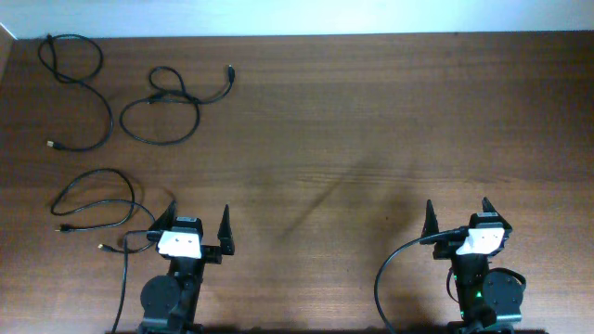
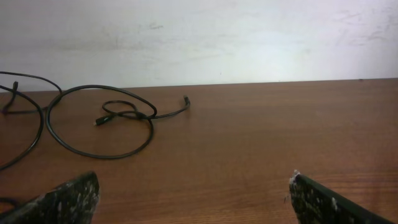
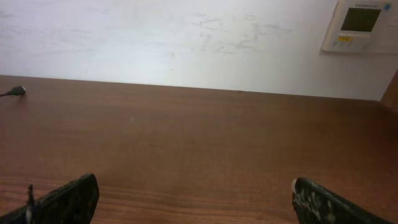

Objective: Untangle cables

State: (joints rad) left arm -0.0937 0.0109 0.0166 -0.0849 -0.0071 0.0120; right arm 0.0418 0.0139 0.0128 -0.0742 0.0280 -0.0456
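- My left claw point(image 1: 197, 223) stands wide open with nothing between its fingers, parked at the near edge well above the table
- My right claw point(image 1: 458, 215) is the same, spread wide and empty, with only bare wood ahead of it in its wrist view
- The nearest cable point(image 1: 97, 171) lies in a loose curl just beside the left arm; I cannot tell whether its plug end touches the arm's own wiring
- The middle cable point(image 1: 197, 116) sits further back on the left and apart from the others, but the left wrist view shows it crossing over itself in a small twisted loop
- The far cable point(image 1: 110, 119) snakes along the back left corner, clear of the other two
- As I judge it, the separating is done: three strands, none lying over another. What may be left is opening the middle one's self-crossing
- The table point(image 1: 371, 139) is dark brown wood grain, bare across its right half
- Behind it runs a scuffed white wall point(image 3: 186, 37) with a small control panel point(image 3: 360, 25) mounted at the right
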